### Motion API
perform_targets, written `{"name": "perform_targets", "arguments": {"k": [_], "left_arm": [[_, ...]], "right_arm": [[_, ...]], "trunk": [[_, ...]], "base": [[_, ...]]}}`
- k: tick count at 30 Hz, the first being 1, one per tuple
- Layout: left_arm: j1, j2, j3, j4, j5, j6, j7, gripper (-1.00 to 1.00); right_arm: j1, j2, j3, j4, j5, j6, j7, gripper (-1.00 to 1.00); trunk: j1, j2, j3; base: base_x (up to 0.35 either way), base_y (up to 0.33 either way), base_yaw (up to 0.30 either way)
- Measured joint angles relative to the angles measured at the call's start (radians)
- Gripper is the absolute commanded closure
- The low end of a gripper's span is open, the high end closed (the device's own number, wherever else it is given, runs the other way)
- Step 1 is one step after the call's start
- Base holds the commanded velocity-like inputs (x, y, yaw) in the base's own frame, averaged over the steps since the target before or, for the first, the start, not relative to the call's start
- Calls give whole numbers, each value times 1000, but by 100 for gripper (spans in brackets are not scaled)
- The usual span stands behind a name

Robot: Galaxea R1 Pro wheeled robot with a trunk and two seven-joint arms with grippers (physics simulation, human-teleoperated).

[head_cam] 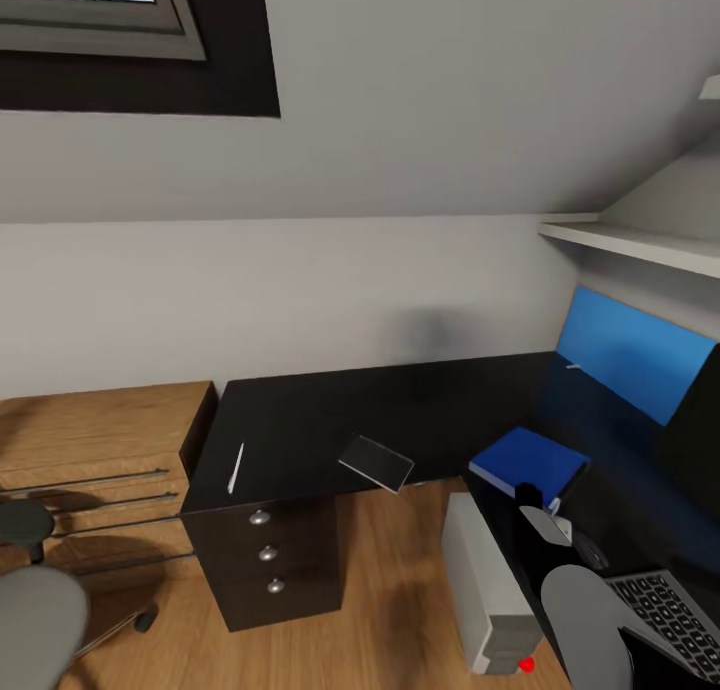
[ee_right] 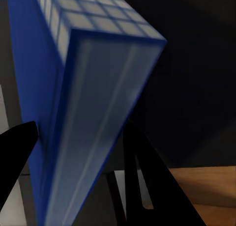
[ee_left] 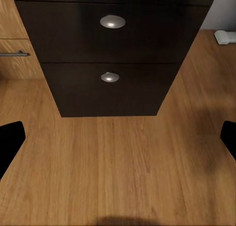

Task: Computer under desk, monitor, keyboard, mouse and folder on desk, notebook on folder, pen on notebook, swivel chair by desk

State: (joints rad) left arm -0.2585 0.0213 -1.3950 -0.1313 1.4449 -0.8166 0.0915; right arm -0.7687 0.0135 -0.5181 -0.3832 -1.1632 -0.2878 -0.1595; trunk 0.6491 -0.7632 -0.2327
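Right gripper [head_cam: 535, 502], head view: at 4 o'clock, pinching the blue folder [head_cam: 528, 458] at the desk [head_cam: 400, 410] edge. Pen [head_cam: 236, 467] lies on the desk's left end at 8 o'clock, well apart from the folder. Dark flat rectangle [head_cam: 376, 462] between them, overhanging the front edge. Bright-blue panel [head_cam: 630, 355] at 3 o'clock, at the back of the desk's right wing; lying or leaning, cannot tell. Keyboard [head_cam: 672, 615] at 4 o'clock on that wing. Computer [head_cam: 485, 590] stands on the floor at 5 o'clock, against the wing's edge, red light [head_cam: 526, 663] showing. Swivel chair [head_cam: 35, 610] at 7 o'clock, beside the wooden cabinet [head_cam: 90, 450].

Left wrist view: left gripper [ee_left: 118, 142] spread wide, nothing between its fingertips [ee_left: 10, 142], over wood floor [ee_left: 118, 177]. Ahead, the black drawer unit [ee_left: 113, 98] with 2 silver knobs.

Right wrist view: right gripper [ee_right: 78, 137] on the folder [ee_right: 98, 78], 1 black finger on each side; pale page edge faces the camera.
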Motion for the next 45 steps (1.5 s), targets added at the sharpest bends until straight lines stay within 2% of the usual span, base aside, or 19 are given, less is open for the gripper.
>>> {"name": "perform_targets", "arguments": {"k": [9, 10, 23, 31, 38, 41, 42, 43, 45], "left_arm": [[0, 0, 0, 0, 1, 1, 0, -100], [0, 0, 0, 0, 0, 0, 0, -100], [0, 0, 0, 0, 0, 0, -3, -100], [0, 0, 0, 0, 0, 0, -3, -100], [0, 1, 1, 0, 1, 0, -3, -100], [0, 1, 1, 0, 2, 0, -1, -100], [0, 1, 2, 0, 3, 0, 0, -100], [0, 1, 2, 0, 3, 0, 0, -100], [0, 1, 5, 0, 3, 0, 2, -100]], "right_arm": [[0, -2, 0, -2, 2, 1, -23, 100], [-1, -4, 0, -2, 2, 1, -24, -100], [-1, -5, 1, -2, 2, 3, -28, -100], [-1, -4, 3, -2, 3, 3, -26, -100], [0, 16, 11, -1, 3, 6, -13, -100], [0, 50, 36, 0, 11, 5, 4, -100], [1, 66, 70, 6, 22, 5, 12, -100], [1, 69, 79, 10, 25, 5, 14, -100], [1, 83, 124, 45, 32, 5, 26, -100]], "trunk": [[0, 0, 0], [0, 0, 0], [0, 0, 0], [0, 0, 0], [0, 0, 0], [0, 0, 0], [0, 0, 0], [0, 0, 0], [0, 0, 0]], "base": [[10, 0, 0], [0, 0, 0], [-1, 1, 0], [-128, 102, 0], [-29, 20, 0], [-4, 3, 0], [-2, 1, 0], [0, 0, 0], [0, 0, 0]]}}
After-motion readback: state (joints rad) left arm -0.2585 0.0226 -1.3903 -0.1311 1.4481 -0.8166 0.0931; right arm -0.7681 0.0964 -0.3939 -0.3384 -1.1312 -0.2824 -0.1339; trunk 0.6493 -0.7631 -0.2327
